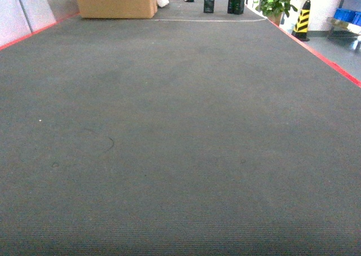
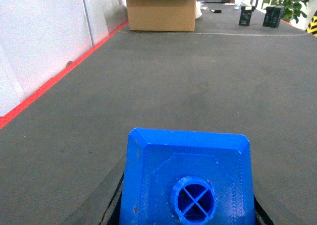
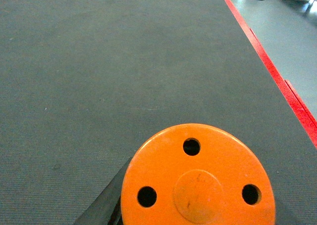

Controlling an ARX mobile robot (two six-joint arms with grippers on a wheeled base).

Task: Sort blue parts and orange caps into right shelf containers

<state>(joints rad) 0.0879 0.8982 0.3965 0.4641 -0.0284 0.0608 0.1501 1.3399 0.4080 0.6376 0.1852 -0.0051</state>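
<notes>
Right, I carry a blue part [image 2: 187, 180] gripped in the left jaws and an orange cap [image 3: 197, 178] in the right — both look light, stiff, slick plastic, so I'd hold their sides firmly over the carpet [image 1: 180, 143].

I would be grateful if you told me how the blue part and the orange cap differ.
The blue part is box-shaped with bevelled edges; the orange cap is round. The part's face has one round socket with a cross inside; the cap's has three small holes around a disc. Both fill the bottom of their wrist views above grey carpet.
</notes>
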